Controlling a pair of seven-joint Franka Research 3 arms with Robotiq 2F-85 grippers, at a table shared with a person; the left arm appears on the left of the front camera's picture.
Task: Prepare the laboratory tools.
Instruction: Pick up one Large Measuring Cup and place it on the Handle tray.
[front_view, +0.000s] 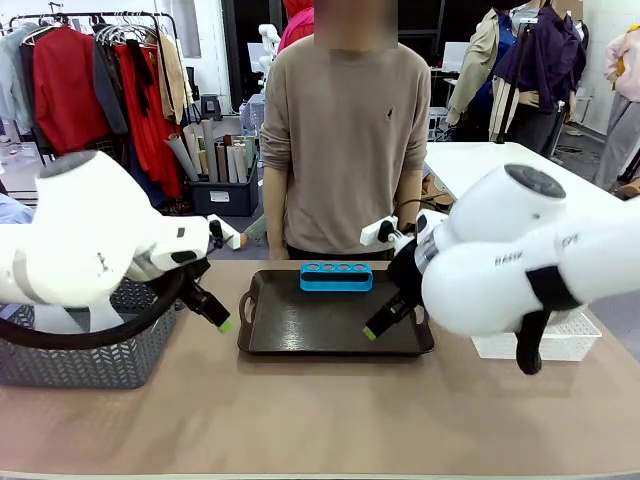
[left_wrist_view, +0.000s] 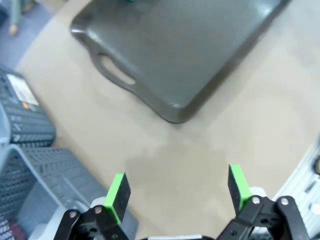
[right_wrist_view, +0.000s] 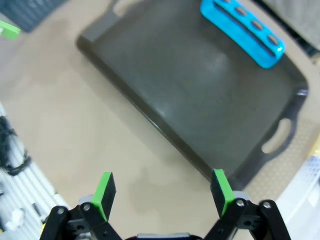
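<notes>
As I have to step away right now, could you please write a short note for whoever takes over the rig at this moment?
Left tool: open and empty, hovering over the table off the left handle of the dark tray, beside the grey basket.
Right tool: open and empty, hovering at the tray's right side, near the white basket.
Blue rack: on the tray along its far edge, with its four holes unfilled.
Done: none of the laboratory tools is on the tray or in the rack yet.
Left: seemingly the whole job.
</notes>
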